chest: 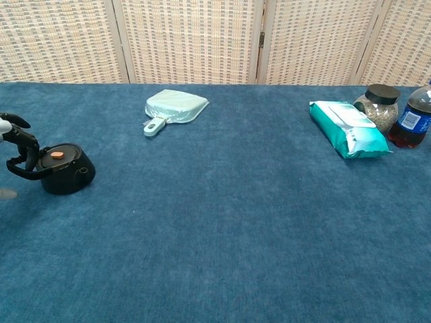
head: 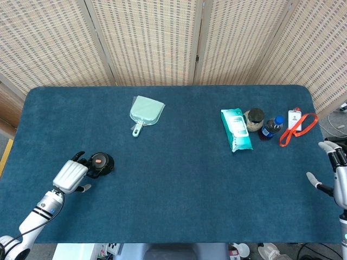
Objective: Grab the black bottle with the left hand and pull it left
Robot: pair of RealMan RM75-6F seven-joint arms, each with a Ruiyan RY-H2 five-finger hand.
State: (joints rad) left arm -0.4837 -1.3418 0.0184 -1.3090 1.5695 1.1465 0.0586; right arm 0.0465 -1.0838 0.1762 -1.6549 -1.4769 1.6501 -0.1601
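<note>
The blue table (head: 179, 184) is carrying everything. The wipes pack (head: 236, 129) is lying toward the far right corner, with a jar (head: 254, 119), a blue-capped bottle (head: 270, 128) and a red lanyard (head: 298, 125) beside it. The pale green dustpan (head: 146, 112) is sitting near the far edge, left of centre. The left hand (head: 72, 174) is resting near the left edge, its dark fingers (chest: 21, 140) curling around the handle of the black bottle (head: 100, 163). The right hand (head: 337, 173) is hovering at the right edge, fingers spread, holding nothing.
</note>
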